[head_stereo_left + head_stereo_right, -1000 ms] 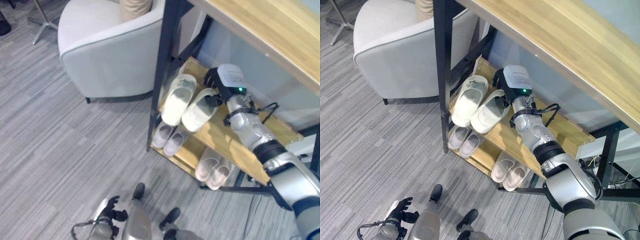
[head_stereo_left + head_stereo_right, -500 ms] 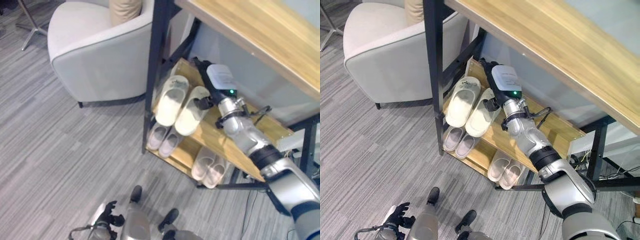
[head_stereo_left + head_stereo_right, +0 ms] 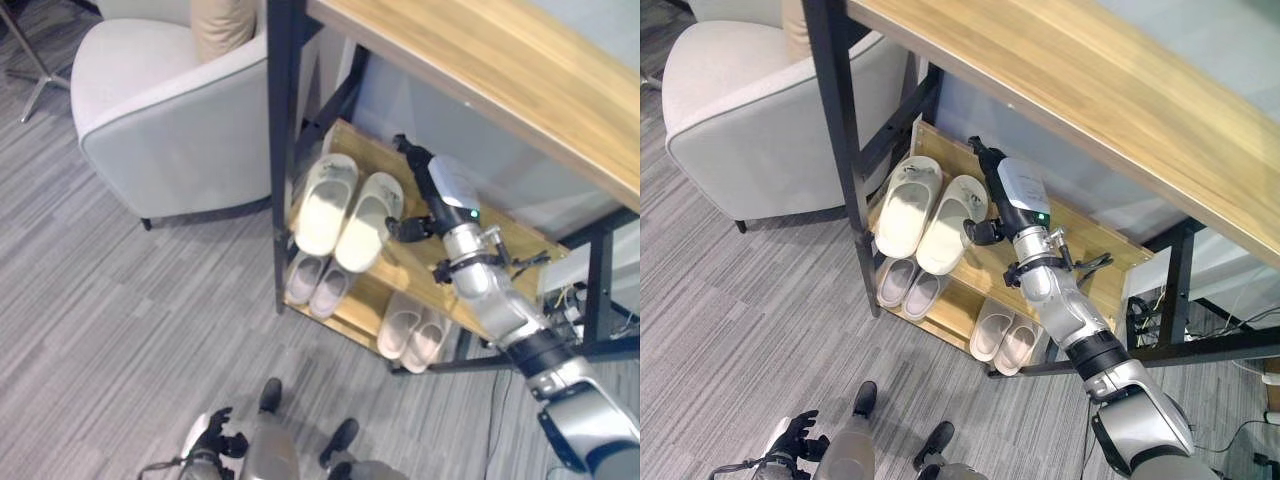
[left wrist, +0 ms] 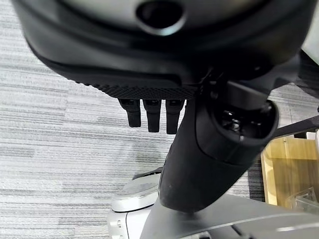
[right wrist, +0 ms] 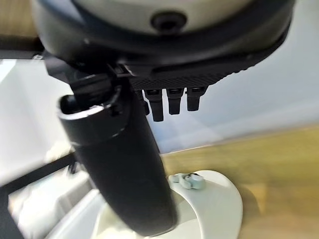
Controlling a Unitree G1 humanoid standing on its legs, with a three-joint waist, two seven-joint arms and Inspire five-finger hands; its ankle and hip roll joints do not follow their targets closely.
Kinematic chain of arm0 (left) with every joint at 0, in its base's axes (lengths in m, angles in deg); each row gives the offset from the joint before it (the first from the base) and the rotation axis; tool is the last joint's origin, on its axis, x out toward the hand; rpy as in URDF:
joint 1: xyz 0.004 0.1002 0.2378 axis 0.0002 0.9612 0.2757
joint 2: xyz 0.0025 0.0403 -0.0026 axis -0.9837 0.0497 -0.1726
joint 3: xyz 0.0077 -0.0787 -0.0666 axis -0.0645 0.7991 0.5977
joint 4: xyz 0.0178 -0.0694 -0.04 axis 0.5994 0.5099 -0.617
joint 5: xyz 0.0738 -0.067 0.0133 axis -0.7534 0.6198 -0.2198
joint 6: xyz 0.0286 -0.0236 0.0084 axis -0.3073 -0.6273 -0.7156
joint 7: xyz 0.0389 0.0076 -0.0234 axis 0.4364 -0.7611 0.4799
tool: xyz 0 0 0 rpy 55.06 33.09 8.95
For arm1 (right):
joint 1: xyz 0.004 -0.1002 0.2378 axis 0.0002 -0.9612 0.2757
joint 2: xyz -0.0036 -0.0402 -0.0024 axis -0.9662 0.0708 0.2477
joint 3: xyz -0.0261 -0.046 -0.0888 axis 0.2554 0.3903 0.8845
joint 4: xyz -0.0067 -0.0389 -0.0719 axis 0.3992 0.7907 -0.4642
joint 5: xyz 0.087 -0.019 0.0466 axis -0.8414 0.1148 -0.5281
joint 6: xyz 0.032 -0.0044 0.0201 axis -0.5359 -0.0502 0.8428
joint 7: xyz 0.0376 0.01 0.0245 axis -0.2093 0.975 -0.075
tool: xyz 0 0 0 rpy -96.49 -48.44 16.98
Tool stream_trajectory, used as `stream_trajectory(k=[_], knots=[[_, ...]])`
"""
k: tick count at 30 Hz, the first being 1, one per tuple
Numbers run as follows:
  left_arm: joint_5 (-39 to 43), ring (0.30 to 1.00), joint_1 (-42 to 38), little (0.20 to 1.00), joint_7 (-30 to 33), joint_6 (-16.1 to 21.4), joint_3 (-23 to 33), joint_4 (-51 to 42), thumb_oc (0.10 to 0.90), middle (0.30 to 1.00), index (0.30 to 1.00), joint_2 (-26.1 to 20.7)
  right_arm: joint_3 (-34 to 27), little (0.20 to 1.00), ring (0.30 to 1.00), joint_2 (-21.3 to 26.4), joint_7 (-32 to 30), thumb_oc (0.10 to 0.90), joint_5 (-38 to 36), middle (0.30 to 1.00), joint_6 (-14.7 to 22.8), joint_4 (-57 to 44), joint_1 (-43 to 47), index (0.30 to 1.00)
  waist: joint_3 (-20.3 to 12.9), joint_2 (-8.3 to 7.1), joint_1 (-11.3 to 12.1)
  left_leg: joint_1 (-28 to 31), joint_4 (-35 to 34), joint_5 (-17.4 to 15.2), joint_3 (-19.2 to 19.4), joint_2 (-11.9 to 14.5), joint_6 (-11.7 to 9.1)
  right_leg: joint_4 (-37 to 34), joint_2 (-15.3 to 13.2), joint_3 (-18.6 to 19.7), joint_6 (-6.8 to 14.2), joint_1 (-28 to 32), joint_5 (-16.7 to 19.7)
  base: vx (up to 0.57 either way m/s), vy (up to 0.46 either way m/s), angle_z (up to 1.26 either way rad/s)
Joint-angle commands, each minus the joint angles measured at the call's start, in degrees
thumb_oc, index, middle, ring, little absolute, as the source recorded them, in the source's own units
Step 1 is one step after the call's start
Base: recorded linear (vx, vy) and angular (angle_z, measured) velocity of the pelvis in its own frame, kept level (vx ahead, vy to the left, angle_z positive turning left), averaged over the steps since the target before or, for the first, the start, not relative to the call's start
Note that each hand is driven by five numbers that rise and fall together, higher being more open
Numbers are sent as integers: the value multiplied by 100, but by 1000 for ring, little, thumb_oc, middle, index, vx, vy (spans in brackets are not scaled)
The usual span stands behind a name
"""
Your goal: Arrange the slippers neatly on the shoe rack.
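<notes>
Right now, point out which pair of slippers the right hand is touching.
The large cream pair on the middle shelf: the right hand rests beside its right slipper. The two smaller pairs sit on the shelf below, untouched.

I'm looking down from the head's paired eyes, both sharing the shoe rack (image 3: 440, 265) and armchair (image 3: 750, 110) | wrist cameras are peering close along each hand: left toward floor, right toward rack.

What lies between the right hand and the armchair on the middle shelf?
In the left eye view, a pair of cream slippers lies between the right hand and the armchair, side by side.
</notes>
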Motion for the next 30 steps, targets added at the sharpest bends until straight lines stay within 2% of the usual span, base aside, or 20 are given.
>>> stream_trajectory(k=[1,2,4,5,8,20,30], knots=[[-173,900,112,900,-144,-21,-260,233,800,900,900,417,-501,900,900,-248,115,800,-2469,900,627,-244,-162,900,-532,115,-94,564,-154,-769,548,85,5,196,-34,302,457,7,-469,0,0,0],[-173,900,118,900,-146,-21,-262,232,800,900,900,411,-507,900,900,-241,134,800,-2497,900,632,-244,-170,900,-538,110,-92,565,-154,-770,548,85,5,195,-35,302,457,8,-470,-6,6,-5],[-172,900,131,900,-187,-57,-274,254,800,900,900,406,-584,900,900,-450,361,800,-3457,900,792,-315,-352,900,-544,122,-108,564,-154,-771,561,83,-5,194,-42,303,464,3,-458,-2,4,-7],[-164,900,140,900,-199,-64,-289,262,800,900,900,406,-582,900,900,-629,599,800,-4206,900,891,-308,-461,900,-548,133,-115,576,-154,-774,560,83,-14,198,-43,307,465,1,-448,4,1,-6],[-151,900,178,900,-226,-65,-341,206,800,900,900,363,-500,900,900,-791,880,800,-5032,900,954,-256,-522,900,-548,129,-90,562,-154,-766,559,94,-29,192,-39,273,465,-8,-444,15,-7,-5],[-107,900,157,900,-170,-38,-477,243,800,900,900,333,-428,900,900,-1160,811,800,-5589,900,1053,296,-105,900,-425,105,95,416,-154,-692,425,101,-53,188,-35,137,456,-71,-429,2,-6,3],[-20,900,67,900,-86,2,-593,234,800,900,900,323,-511,900,900,-1226,600,800,-5556,900,1047,1005,471,900,-325,190,234,301,-154,-639,314,46,-57,217,-78,-4,460,-111,-425,5,1,7]])
